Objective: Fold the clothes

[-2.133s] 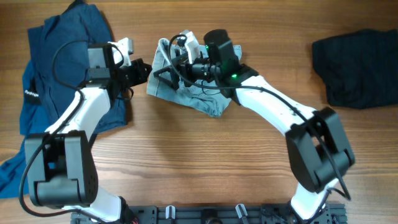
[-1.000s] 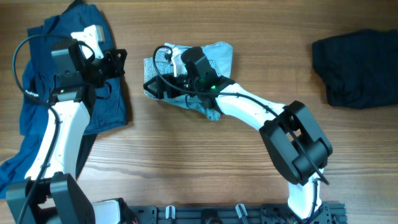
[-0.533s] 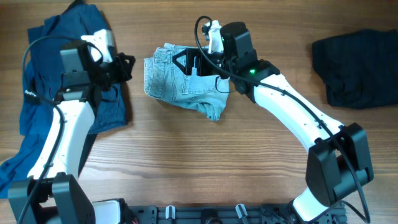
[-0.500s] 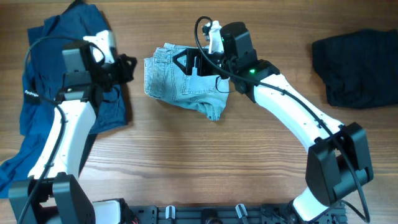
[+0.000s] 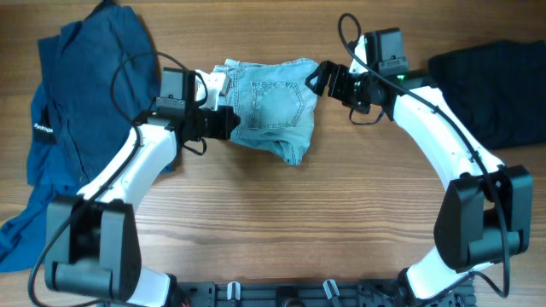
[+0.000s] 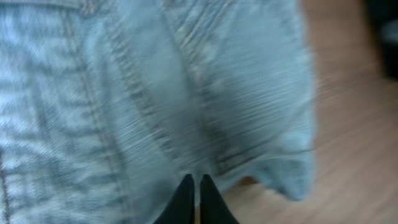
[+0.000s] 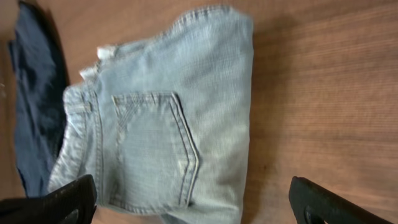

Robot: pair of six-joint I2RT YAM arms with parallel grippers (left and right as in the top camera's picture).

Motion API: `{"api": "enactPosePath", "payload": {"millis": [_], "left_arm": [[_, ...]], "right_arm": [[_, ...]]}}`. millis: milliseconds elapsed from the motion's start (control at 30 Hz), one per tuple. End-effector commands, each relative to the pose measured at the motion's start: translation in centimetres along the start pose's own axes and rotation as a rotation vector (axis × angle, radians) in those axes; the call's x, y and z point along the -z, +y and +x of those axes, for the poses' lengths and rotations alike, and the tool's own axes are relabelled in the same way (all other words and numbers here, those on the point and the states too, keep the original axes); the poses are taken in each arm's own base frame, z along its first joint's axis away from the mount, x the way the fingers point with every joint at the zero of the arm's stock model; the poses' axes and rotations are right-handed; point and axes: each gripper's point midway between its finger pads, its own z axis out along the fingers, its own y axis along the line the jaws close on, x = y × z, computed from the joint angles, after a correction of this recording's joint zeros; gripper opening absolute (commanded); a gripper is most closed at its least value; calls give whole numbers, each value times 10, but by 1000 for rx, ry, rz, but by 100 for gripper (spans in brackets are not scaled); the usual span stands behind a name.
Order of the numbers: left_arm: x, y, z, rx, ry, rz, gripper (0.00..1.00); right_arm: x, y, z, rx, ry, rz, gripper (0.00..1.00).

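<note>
Item: denim shorts [image 5: 271,109], light faded blue, lying in a compact, partly folded heap on the table [image 5: 281,222].
Location: 12 o'clock from the table's middle in the overhead view, leaning slightly toward 11.
Visible detail: one back pocket [image 5: 286,98] faces up. The waistband [image 5: 223,81] runs along the 9 o'clock side. A loose corner hangs out toward 6 o'clock.
Left gripper [image 5: 223,122]: at the shorts' 9 o'clock edge, above the cloth.
Left fingers: the wrist view shows two dark fingertips [image 6: 185,198] drawn almost together, with only a sliver between them. Blurred denim fills the view beyond them, with a strip of wood at 3 o'clock. No cloth is nipped.
Right gripper [image 5: 322,78]: just beside the shorts' 2 o'clock corner. Contact cannot be told.
Right fingers: spread wide and empty. The wrist view shows one black finger [image 7: 56,199] in each lower corner of the frame, with the shorts lying flat ahead, pocket side up.
Navy garment [image 5: 77,102]: dark blue, spread loosely at 9 to 10 o'clock on the table, with small white lettering on its 9 o'clock edge. The left arm crosses near its 3 o'clock border. It lies apart from the shorts.
Black garment [image 5: 499,89]: a heap at 2 o'clock on the table, running off the frame edge, well apart from the shorts.
Surface: wood-grain tabletop.
</note>
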Motion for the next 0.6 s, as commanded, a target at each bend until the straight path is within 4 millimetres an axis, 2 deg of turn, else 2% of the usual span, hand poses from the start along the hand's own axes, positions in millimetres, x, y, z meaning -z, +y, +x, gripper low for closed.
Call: {"api": "enactPosePath", "payload": {"millis": [0,133,233,333,400,500,533,567], "left_arm": [[-17,49,15,-16,69,-213,4],[-35,81,34,8,138,-321,4],[-49,89,40,21,152,-324,4],[-48,87,32,12,123,-317,4],[-35,73,16,-6,67,-280,4],[-2,50,-15,-47,-47,-257,4],[8,44,-22,-59,-79,-256,8],[25,35,-34,-78,-134,-256,18]], "right_arm": [[-6,-5,5,21,11,39,99],[-6,-7,7,37,18,44,100],[-6,-11,7,36,16,67,100],[-6,-11,7,37,17,66,100],[-6,-11,8,43,21,68,100],[-5,-12,11,61,31,72,100],[-5,-12,13,70,40,71,100],[-5,-13,16,83,55,71,100]]}}
